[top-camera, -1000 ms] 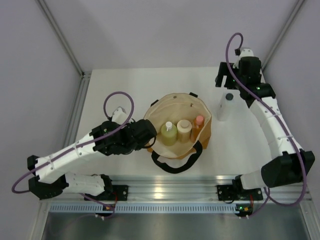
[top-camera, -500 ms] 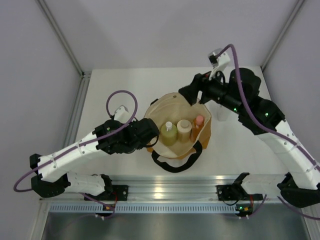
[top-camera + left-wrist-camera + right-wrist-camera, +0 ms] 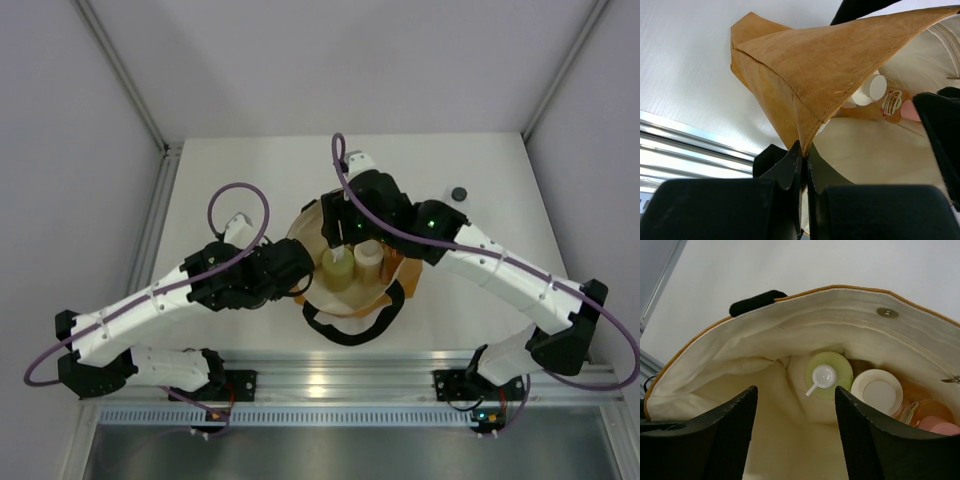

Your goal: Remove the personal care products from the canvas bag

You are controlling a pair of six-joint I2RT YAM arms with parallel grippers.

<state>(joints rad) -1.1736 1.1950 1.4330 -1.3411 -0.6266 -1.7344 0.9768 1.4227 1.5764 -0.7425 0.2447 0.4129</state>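
The canvas bag (image 3: 310,222) stands open mid-table. My left gripper (image 3: 298,283) is shut on its left rim, and the tan edge (image 3: 830,65) is pinched between the jaws of that gripper (image 3: 804,150). My right gripper (image 3: 338,235) hangs open over the bag's mouth. Between and beyond its fingertips (image 3: 796,388) stands the yellow-green bottle (image 3: 829,375) with a white cap. Beside that are the beige wide-topped bottle (image 3: 877,391) and the orange bottle with a pink cap (image 3: 935,424). A whitish bottle with a dark cap (image 3: 459,193) stands on the table at the back right, partly hidden by the right arm.
The bag's black loop handle (image 3: 350,325) lies toward the near edge, and the other handle (image 3: 757,302) hangs over the far rim. An aluminium rail (image 3: 340,385) runs along the table's front. Grey walls close in on the left, the right and the back.
The right arm swung from beside the whitish bottle at the back right to above the bag's opening, and its jaws narrowed. The left gripper kept its hold on the rim.
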